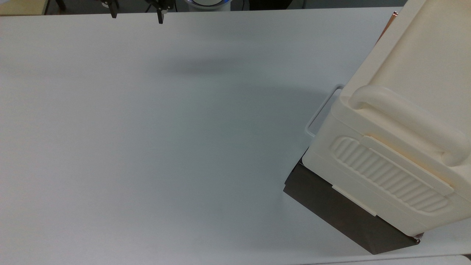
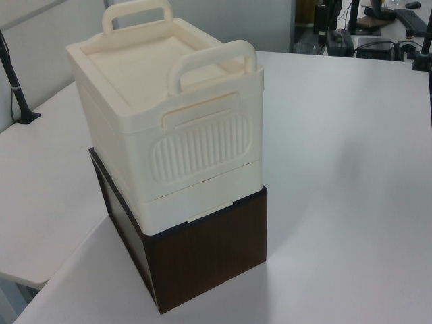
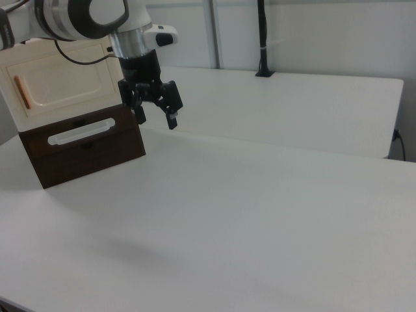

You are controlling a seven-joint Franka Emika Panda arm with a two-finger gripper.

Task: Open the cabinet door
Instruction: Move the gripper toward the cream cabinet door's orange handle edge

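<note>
In the right view we see the cabinet [image 3: 65,110] at the far left, cream on top with a dark brown base [image 3: 84,156] under it, standing on the white table [image 3: 260,214]. Its door [image 3: 65,84] faces us, flat against the front and shut, with the copper bar handle [image 3: 21,92] upright near the door's left edge. Below the door a white loop handle [image 3: 81,131] lies across the base front. Just to the right of the door hangs the gripper [image 3: 156,117], its black fingers [image 3: 172,120] spread apart and holding nothing, above the table and clear of the cabinet; we cannot tell how near it is to the door in depth. The arm [image 3: 84,16] reaches in from the upper left.

In the top view the gripper [image 1: 137,14] pokes in at the top edge, left of centre, fingers apart, well apart from the cabinet [image 1: 401,140] at the right side. The loop handle [image 1: 322,110] juts from the cabinet's left face, and a sliver of copper handle [image 1: 393,16] shows at the top.

In the left view the cabinet [image 2: 169,135] stands left of centre, ribbed side panel [image 2: 202,145] towards us, with two thick handles [image 2: 212,61] on top.
</note>
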